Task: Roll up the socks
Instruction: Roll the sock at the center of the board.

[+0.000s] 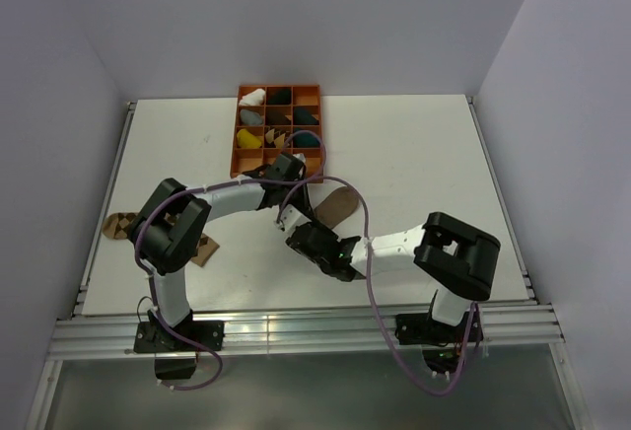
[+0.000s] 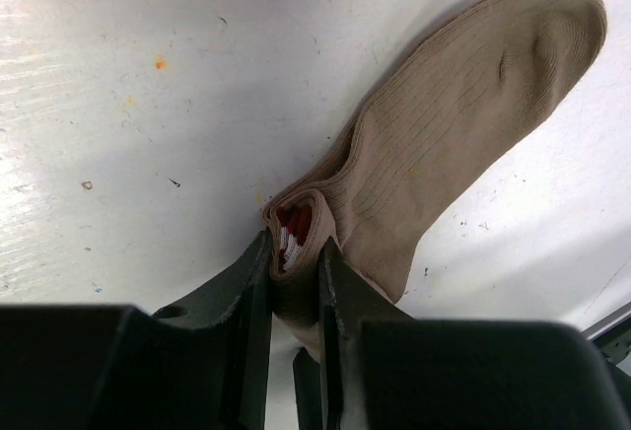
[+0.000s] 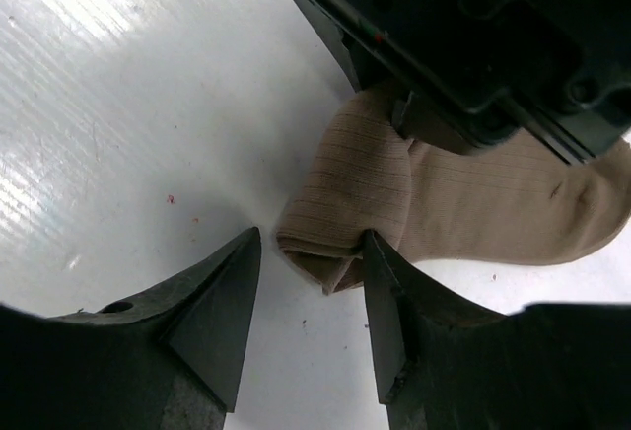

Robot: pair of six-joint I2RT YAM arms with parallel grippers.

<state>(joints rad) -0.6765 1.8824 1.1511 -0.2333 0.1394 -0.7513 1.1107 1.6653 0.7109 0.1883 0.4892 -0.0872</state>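
Left fingers [image 2: 295, 250] are nearly closed, pinching the folded cuff end of the plain tan-brown ribbed fabric sock [image 2: 463, 114]. Red-and-white stripes show inside the fold. The rest of the sock lies flat on the white desk [image 1: 414, 154], mid-desk, just in front of the orange plastic compartment tray [image 1: 237, 134].

Right fingers [image 3: 308, 245] are partway open and hold nothing. The folded sock end touches the inner face of one finger, with a clear gap to the other.

Risks from here:
- Left pinch is deep, well into the folded fabric. Any sideways pull and the fabric slips out and the fold opens.
- If the right fingers close now, they probably catch only the outer layer. The roll then ends up loose or skewed.
- The left arm's black wrist housing [image 3: 473, 45] hangs right over the right fingers. Lifting or twisting either arm could knock them together.
- The toe end is unrestrained, so rolling may just drag the whole sock across the desk.
- The tan-and-dark-brown argyle patterned sock [image 1: 121, 225] sits well apart at the left desk edge, partly under my left elbow. An elbow swing could push it off. It also isn't stacked with the tan one, and the two don't match, so they aren't a pair to roll.
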